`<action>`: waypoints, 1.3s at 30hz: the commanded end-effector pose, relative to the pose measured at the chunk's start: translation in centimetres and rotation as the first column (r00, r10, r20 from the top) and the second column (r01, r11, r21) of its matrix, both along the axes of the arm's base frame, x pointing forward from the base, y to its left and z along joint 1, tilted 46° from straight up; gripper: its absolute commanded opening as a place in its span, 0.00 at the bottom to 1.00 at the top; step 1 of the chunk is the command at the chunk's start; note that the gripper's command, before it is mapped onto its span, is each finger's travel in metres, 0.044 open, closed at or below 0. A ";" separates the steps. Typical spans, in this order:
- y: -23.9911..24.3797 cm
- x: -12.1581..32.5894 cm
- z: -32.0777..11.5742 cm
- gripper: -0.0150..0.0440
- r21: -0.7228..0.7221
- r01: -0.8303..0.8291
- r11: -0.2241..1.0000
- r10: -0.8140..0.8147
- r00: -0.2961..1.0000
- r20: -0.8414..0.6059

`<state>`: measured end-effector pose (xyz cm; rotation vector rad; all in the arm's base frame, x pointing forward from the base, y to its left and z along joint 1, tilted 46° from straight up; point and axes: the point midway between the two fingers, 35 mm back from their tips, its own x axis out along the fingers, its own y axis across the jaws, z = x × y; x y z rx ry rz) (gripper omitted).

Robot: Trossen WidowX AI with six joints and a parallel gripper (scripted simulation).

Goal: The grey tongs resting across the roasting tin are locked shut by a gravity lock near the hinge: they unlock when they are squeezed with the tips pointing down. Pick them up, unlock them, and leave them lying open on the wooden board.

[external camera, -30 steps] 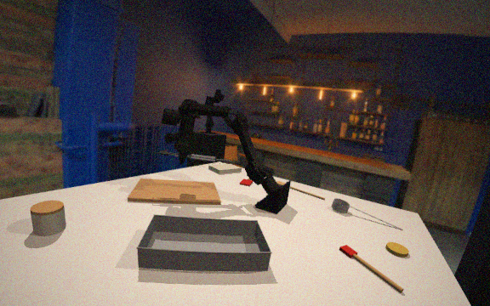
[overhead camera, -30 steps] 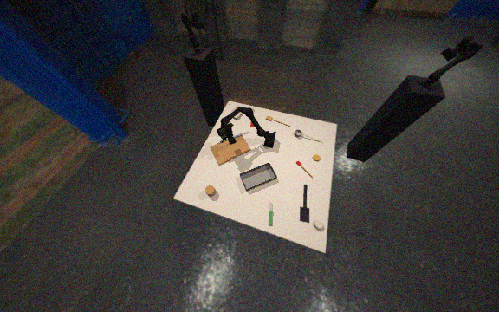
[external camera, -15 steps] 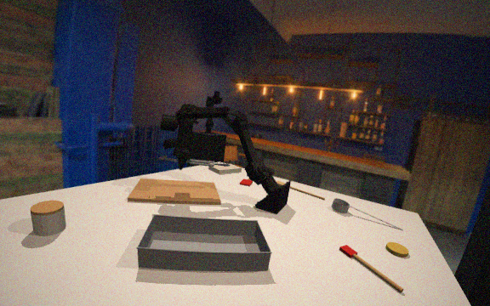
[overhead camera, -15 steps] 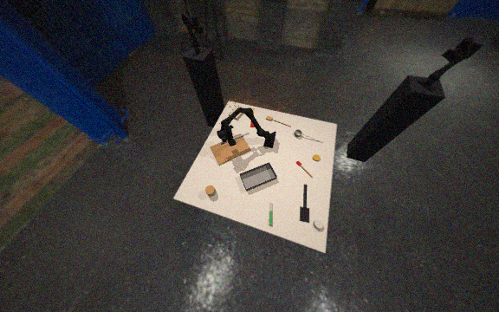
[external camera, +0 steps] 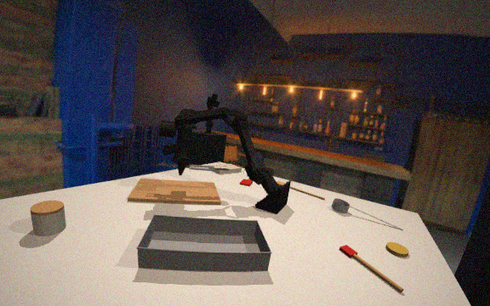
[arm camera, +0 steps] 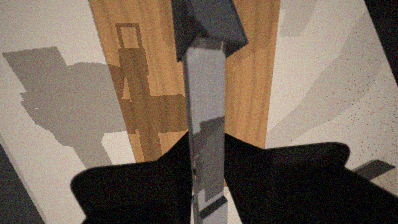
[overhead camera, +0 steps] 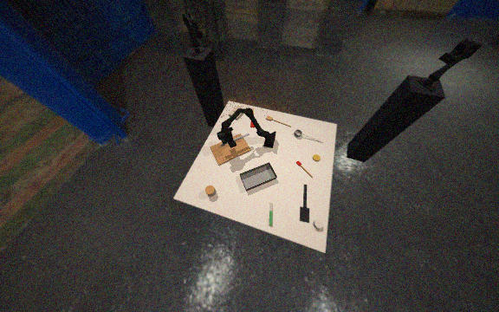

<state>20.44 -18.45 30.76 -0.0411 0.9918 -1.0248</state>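
My gripper (overhead camera: pixel 232 142) (arm camera: pixel 201 133) is shut on the grey tongs (overhead camera: pixel 243 136) (arm camera: pixel 206 85), above the wooden board (overhead camera: pixel 221 158) (external camera: pixel 151 187) (arm camera: pixel 250 100). The tongs look roughly level in the exterior view, held clear of the board. In the wrist view they run lengthwise between the black fingers, with a dark grey block at the upper end. Their arms look close together; whether the lock is engaged cannot be seen. The roasting tin (overhead camera: pixel 259 184) (external camera: pixel 202 261) stands in front of the board, with nothing across it.
A wooden-lidded jar (overhead camera: pixel 210 191) (external camera: pixel 48 221) stands left of the tin. To the right lie a red-headed spatula (overhead camera: pixel 306 170) (external camera: pixel 374 270), a yellow disc (overhead camera: pixel 316 158) (external camera: pixel 397 249) and a sieve (overhead camera: pixel 298 133) (external camera: pixel 340 206). A black turner (overhead camera: pixel 304 214) and a green-handled tool (overhead camera: pixel 270 217) lie near the front.
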 end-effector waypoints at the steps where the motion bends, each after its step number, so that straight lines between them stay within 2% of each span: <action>1: -0.4 0.1 -0.4 0.00 0.003 -0.005 1.000 0.005 1.000 -0.009; 26: -2.9 0.0 -2.6 0.00 0.005 -0.001 1.000 0.001 0.999 -0.040; 39: -2.8 -0.1 -2.5 0.58 0.004 0.005 1.000 -0.005 0.999 -0.036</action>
